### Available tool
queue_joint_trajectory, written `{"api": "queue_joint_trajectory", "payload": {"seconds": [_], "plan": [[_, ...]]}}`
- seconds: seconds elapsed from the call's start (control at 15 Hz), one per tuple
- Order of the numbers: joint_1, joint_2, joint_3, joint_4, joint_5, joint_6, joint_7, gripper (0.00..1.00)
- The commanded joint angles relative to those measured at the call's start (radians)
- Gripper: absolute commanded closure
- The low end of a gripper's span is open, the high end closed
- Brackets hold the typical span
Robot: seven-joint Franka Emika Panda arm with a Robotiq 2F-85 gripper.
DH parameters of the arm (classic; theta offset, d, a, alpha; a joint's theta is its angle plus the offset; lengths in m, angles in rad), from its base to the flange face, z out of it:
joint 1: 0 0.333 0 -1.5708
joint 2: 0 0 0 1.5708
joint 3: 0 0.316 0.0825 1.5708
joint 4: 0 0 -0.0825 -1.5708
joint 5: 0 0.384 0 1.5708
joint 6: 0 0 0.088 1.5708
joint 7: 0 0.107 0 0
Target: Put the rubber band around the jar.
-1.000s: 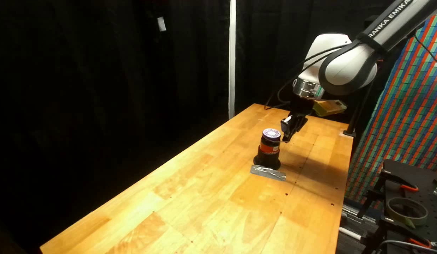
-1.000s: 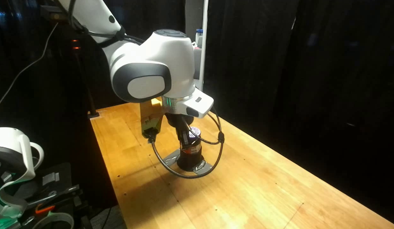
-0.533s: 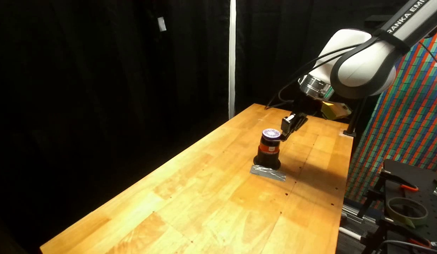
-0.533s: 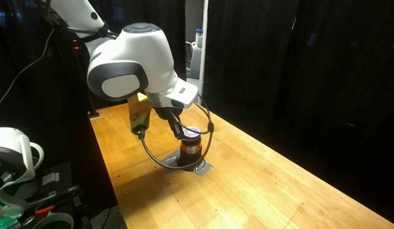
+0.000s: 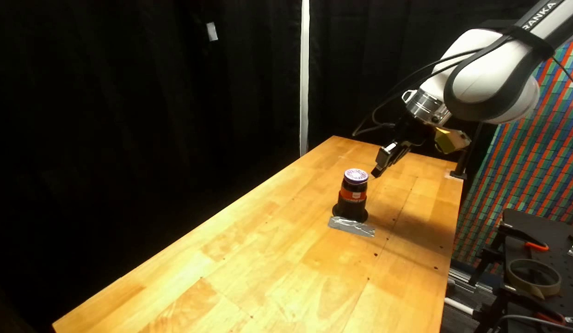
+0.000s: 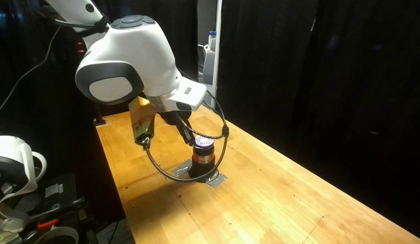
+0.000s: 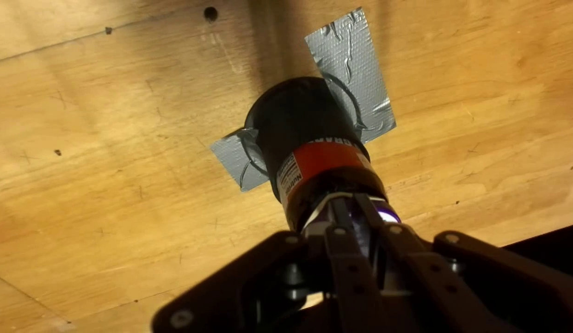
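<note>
Pale rubber band [image 7: 321, 204] runs from the jar [image 5: 353, 195] to narrow jaws, apparently pinched. I've just pulled up and away; likely hooked, release probably next.

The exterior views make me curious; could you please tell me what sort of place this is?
Probably a robotics lab: a white jointed robot arm hangs over a yellowish wooden tabletop, and tall black curtains, apparently fabric, hang beyond it.
</note>
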Motion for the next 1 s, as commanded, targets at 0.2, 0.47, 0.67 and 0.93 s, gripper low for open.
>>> {"api": "queue_joint_trajectory", "payload": {"seconds": [0.2, 0.47, 0.67, 0.93], "plan": [[0.014, -0.098, 0.006, -0.067, 0.193, -0.015, -0.192, 0.88], [0.054, -0.15, -0.007, -0.055, 0.489, -0.018, -0.399, 0.88], [0.087, -0.202, -0.017, -0.061, 0.71, -0.026, -0.591, 0.88], [0.073, -0.207, -0.011, -0.093, 0.736, -0.037, -0.676, 0.88]]}}
